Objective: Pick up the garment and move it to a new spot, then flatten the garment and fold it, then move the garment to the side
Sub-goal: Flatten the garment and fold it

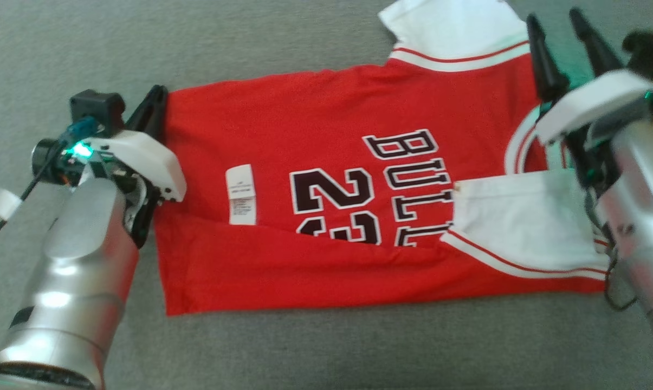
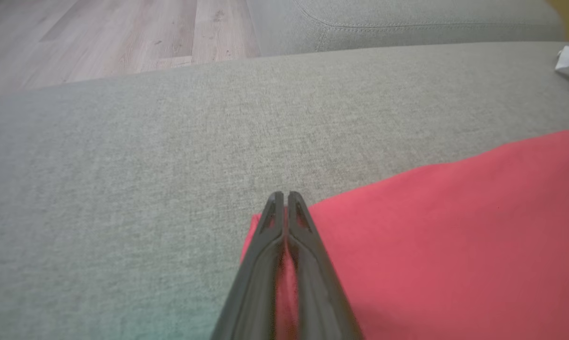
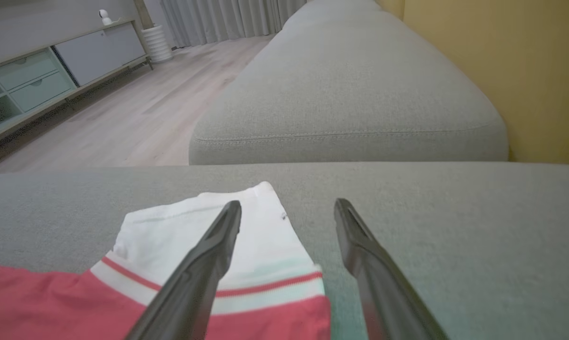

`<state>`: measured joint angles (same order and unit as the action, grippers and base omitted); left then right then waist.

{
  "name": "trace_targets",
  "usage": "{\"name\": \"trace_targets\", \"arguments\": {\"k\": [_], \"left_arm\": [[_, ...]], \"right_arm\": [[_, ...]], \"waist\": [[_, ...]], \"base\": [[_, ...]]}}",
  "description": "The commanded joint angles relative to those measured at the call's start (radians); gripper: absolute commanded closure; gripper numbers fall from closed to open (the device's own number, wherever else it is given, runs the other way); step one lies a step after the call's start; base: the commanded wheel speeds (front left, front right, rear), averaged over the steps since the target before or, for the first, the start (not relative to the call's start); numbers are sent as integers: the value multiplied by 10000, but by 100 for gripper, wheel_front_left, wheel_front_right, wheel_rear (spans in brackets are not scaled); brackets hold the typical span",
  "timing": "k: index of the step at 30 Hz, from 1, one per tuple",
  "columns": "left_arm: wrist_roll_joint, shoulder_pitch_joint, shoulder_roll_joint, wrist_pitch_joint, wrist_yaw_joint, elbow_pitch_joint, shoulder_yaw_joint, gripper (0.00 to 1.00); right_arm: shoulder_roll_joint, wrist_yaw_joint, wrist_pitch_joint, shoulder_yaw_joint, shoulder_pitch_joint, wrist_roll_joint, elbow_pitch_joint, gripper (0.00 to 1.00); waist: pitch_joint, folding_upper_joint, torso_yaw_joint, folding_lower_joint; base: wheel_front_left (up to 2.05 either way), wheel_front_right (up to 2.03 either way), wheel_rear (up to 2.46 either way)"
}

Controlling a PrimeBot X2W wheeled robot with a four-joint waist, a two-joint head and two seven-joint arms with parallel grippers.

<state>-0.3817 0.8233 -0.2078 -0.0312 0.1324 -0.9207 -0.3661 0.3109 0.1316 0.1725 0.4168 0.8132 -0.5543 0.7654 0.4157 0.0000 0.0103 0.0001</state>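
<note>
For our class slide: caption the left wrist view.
Left gripper shut on the red jersey at its corner, grey sofa beneath.

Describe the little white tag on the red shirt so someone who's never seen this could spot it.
Start at the grey sofa cushion, where a red jersey lies spread out. On its body, left of the black number 23 in the head view, sits a small white tag. Unlike the white sleeves with red stripes, it is a narrow rectangle with faint print.

left claw [image 2: 284, 197]: pinched shut on corner of red garment [image 2: 454, 236] | under: grey cushion [image 2: 123, 189] | far: wood floor [image 2: 123, 38]
</note>
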Motion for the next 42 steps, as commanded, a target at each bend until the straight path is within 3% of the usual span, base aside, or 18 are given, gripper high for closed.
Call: {"name": "trace_targets", "arguments": {"k": [1,6,14,21,22,23,32,42], "left_arm": [[29,395,-334,-99,-18,109,124,100],[68,878,-19,-983,-41,281,-119,100],[189,1614,1062,-1959,-33,308,-701,100],[-8,1672,1361,-2154,-25,-23,-1037,100],[-39,1661,1377,-2175,-24,-71,-1065,100],[-68,1647,1388,-2193,-24,-121,-1081,100],[-82,1329,1114,-2300,-465,117,-600,100],[192,-555,416,-2304,-973,1278,385,100]], "right_arm": [[90,-9,-93,155,306,24,-136,0],[273,-9,-900,269,1410,113,859,0],[573,-9,-2028,227,3053,403,2924,0],[562,-9,-2587,565,3330,230,3695,0],[581,-9,-2530,588,3330,220,3774,65],[595,-9,-2376,566,3345,201,3834,100],[547,-9,662,30,3720,304,3799,100],[414,-9,889,-1035,1445,-357,563,100]], "waist": [[32,0,224,-1],[283,0,840,-1],[787,0,2096,-1],[926,0,2425,-1],[907,0,2436,-1],[891,0,2432,-1],[611,0,1986,-1],[-352,0,872,-1]], "base": [[0,0,0],[0,0,0],[0,0,0],[0,0,0],[0,0,0],[0,0,0],[0,0,0],[0,0,0]]}}
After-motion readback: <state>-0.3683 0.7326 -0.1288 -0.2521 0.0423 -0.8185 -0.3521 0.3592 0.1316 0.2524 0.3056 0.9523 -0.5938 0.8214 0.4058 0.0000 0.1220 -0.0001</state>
